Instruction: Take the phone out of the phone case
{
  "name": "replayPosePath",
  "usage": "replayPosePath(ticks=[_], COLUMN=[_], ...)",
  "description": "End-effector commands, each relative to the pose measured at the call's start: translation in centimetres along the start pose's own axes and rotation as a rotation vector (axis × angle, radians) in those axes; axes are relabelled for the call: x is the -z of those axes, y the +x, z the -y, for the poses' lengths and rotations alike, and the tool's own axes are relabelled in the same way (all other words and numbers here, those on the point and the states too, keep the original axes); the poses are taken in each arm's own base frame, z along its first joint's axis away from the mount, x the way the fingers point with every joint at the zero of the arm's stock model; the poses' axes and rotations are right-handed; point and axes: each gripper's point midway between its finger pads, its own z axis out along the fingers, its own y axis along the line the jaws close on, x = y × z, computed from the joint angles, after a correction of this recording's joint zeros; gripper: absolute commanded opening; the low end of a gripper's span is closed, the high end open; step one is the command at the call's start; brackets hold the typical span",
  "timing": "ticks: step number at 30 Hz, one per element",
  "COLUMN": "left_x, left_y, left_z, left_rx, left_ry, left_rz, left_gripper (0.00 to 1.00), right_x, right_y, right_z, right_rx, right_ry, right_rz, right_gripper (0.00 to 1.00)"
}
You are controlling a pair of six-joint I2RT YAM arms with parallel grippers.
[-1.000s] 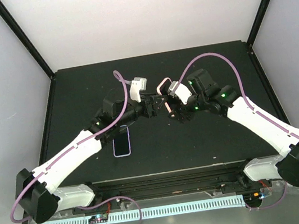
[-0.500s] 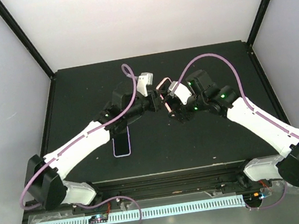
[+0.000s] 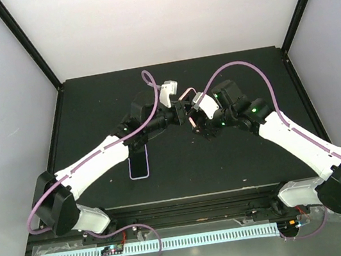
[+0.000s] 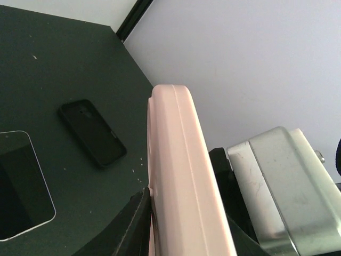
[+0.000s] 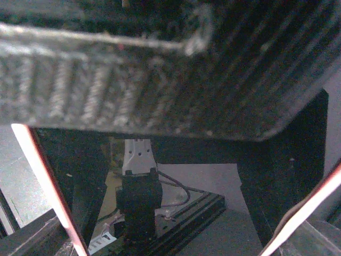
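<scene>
The salmon-pink phone case (image 3: pixel 185 93) hangs above the table's middle, between both arms. My right gripper (image 3: pixel 194 112) is shut on it across its width. In the right wrist view the case's pink edges (image 5: pixel 49 188) run down along both sides. My left gripper (image 3: pixel 179 109) is shut on the case's other end. In the left wrist view the case (image 4: pixel 181 170) stands edge-on, with one black finger (image 4: pixel 133 226) touching its left face and the other against its right. Whether the phone sits inside the case I cannot tell.
A dark-screened slab with a pale rim (image 3: pixel 139 166) lies flat on the black table (image 3: pixel 253 160) under the left arm, also seen as the slab (image 4: pixel 18 186). A flat black slab (image 4: pixel 91 133) lies beside it. Black posts and white walls ring the table.
My left arm has reached right to the raised case and its jaws have closed onto the case's end. The right arm and the case have stayed put.
</scene>
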Motion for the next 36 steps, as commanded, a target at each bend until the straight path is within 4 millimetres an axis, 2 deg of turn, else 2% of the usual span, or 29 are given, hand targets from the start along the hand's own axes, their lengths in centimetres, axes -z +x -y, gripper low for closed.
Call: replayPosePath(ticks=[1, 5, 7, 12, 14, 17, 19, 21, 26, 30, 33, 36], left_x=[0.8, 0.9, 1.0, 1.4, 1.7, 2.8, 3.9, 4.8, 8.1, 10.2, 11.8, 12.9], left_y=[-1.1, -1.0, -0.9, -1.0, -1.2, -1.5, -1.6, -1.1, 0.5, 1.7, 2.9, 4.0], left_z=[2.4, 2.7, 2.8, 3.1, 3.0, 2.6, 2.3, 2.0, 3.1, 3.5, 4.7, 6.4], left_rx=[-0.016, -0.02, -0.009, -0.004, -0.014, -0.037, -0.054, -0.083, -0.198, -0.251, -0.323, -0.392], left_ry=[0.09, 0.117, 0.134, 0.159, 0.158, 0.15, 0.15, 0.163, 0.207, 0.204, 0.261, 0.363], left_rz=[0.037, 0.025, 0.019, 0.024, 0.028, 0.031, 0.033, 0.007, -0.029, -0.041, -0.09, -0.132], left_gripper=[0.23, 0.14, 0.14, 0.07, 0.06, 0.04, 0.03, 0.03, 0.02, 0.01, 0.02, 0.01], right_x=[0.8, 0.8, 0.8, 0.5, 0.4, 0.7, 1.0, 1.3, 2.8, 4.9, 6.7, 7.2], right_y=[-2.6, -2.8, -2.8, -2.5, -2.3, -2.0, -1.8, -1.3, -0.3, 0.2, 0.6, 0.6], right_z=[0.1, -0.1, 0.0, -0.5, -1.0, -1.9, -2.3, -2.7, -4.4, -7.9, -10.9, -11.8], right_rx=[0.009, 0.009, 0.004, 0.007, 0.011, 0.025, 0.028, 0.023, 0.024, 0.103, 0.199, 0.233], right_ry=[0.011, 0.001, 0.001, -0.029, -0.055, -0.106, -0.132, -0.153, -0.247, -0.446, -0.64, -0.729], right_rz=[0.086, 0.089, 0.086, 0.075, 0.071, 0.052, 0.043, 0.032, 0.069, 0.082, 0.116, 0.117], right_gripper=[0.41, 0.41, 0.43, 0.54, 0.66, 0.9, 0.99, 1.0, 1.0, 1.0, 0.98, 0.91])
